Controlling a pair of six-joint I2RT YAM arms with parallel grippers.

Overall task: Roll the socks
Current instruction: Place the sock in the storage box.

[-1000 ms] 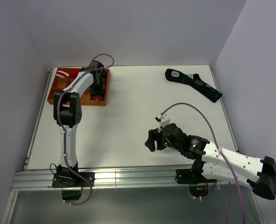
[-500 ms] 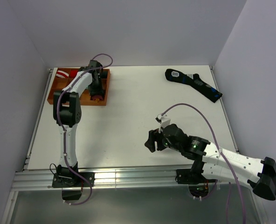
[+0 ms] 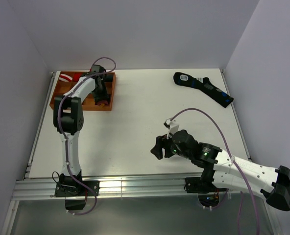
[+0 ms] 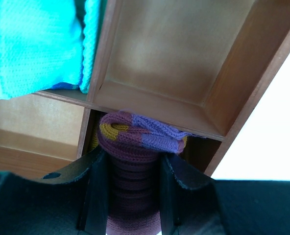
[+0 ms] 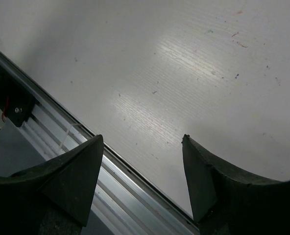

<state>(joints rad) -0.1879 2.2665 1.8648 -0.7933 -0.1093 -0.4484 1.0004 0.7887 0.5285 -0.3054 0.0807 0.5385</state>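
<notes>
The rolled maroon sock, with a yellow patch and purple cuff on top, sits between the fingers of my left gripper, which is shut on it. It hangs at the near compartment of the wooden box. In the top view the left gripper reaches into the right side of the box, and the sock itself is mostly hidden under it. My right gripper is open and empty over the white table near the front edge; the right wrist view shows only bare table between its fingers.
A teal bundle fills a neighbouring box compartment; red and striped bundles lie at the box's far end. A long black sock with blue marks lies at the back right. The table's metal front rail runs just below the right gripper.
The left arm has barely moved over the box. The right gripper has edged a little to the left.
</notes>
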